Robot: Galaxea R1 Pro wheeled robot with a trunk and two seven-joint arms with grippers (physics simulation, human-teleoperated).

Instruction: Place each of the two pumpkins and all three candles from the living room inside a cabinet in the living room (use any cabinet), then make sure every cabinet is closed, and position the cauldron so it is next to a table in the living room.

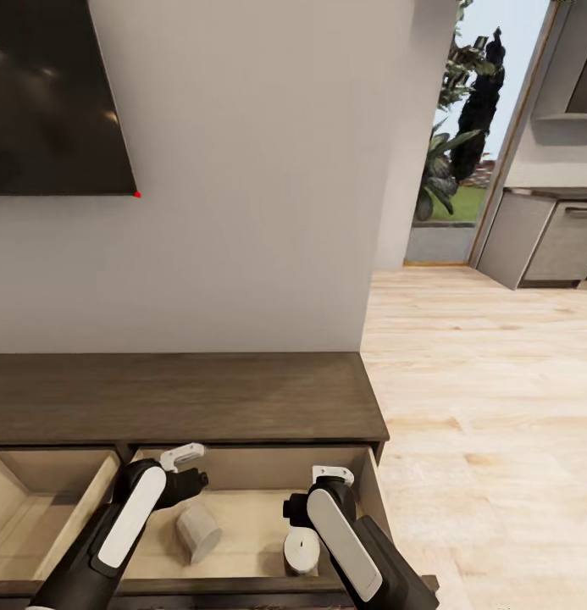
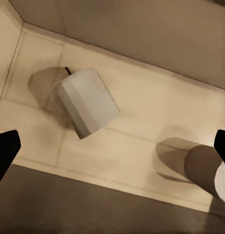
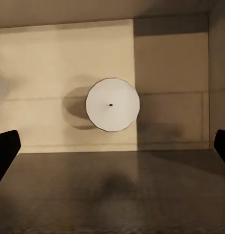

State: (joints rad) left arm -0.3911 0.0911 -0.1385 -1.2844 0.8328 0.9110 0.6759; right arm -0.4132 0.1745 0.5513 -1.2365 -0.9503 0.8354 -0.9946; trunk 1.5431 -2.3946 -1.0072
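Observation:
The dark-brown cabinet point(image 1: 183, 398) has its right drawer point(image 1: 242, 508) pulled out, pale beige inside. Two off-white candles are in it. One candle point(image 1: 197, 532) point(image 2: 88, 101) lies on its side. The other candle point(image 1: 301, 552) point(image 3: 112, 105) point(image 2: 207, 170) stands upright with its wick up. My left gripper point(image 2: 112, 146) hangs open over the drawer, above the lying candle and holding nothing. Above the upright candle my right gripper point(image 3: 112, 146) is open and empty too. The third candle, the pumpkins, the cauldron and the table are out of view.
The cabinet's left drawer point(image 1: 39, 508) is also pulled out. A dark TV point(image 1: 56, 93) hangs on the wall above. Light wooden floor point(image 1: 496, 407) stretches to the right toward grey kitchen cabinets point(image 1: 547, 241) and a glazed opening with plants point(image 1: 458, 152).

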